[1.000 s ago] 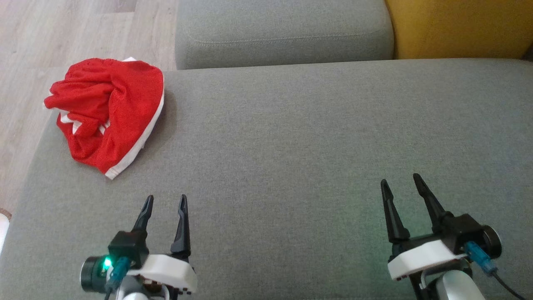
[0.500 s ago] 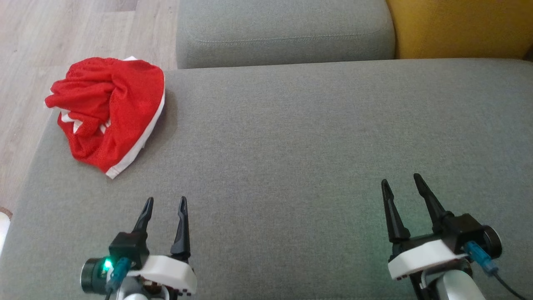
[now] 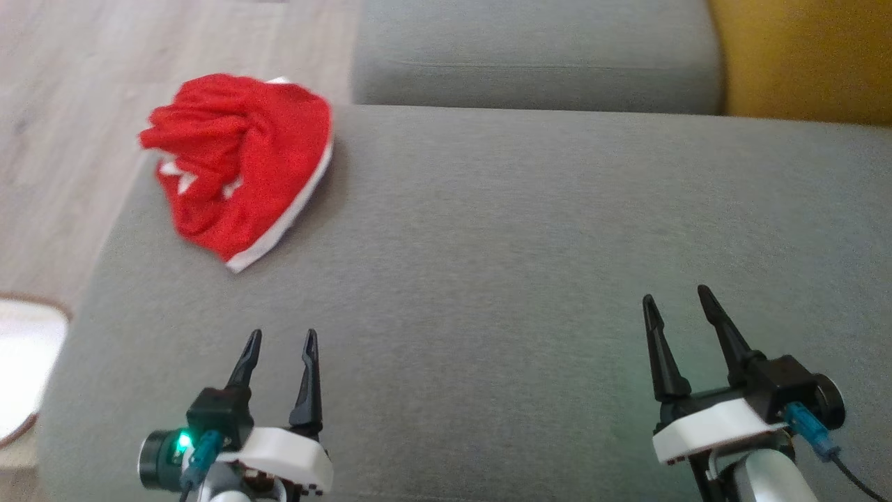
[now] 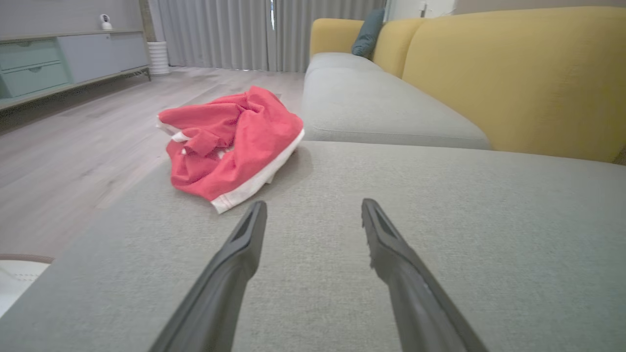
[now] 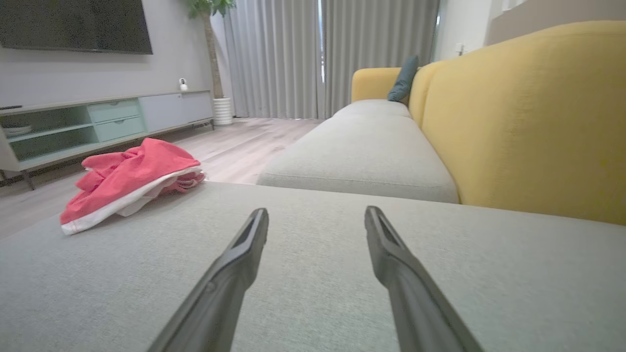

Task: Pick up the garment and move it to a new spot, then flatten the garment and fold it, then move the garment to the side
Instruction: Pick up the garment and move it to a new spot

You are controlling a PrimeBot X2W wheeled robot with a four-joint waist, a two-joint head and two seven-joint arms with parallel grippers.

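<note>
**Crumpled red cloth on sofa, both grippers spread**

A grey sofa cushion (image 3: 529,230) spans the frame. At its upper left corner lies a crumpled red mesh cloth (image 3: 244,174) with white edging. White marks show among its folds, but what kind of garment it is stays unclear. The left gripper (image 3: 282,336), lower left, and the right gripper (image 3: 677,293), lower right, hover spread and empty.

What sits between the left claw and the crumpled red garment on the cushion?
Nothing visible. Bare grey cushion runs from the open left claw to the red garment at the cushion's far left corner. It shows white edging and white marks in its folds, and it is the task's garment.
</note>
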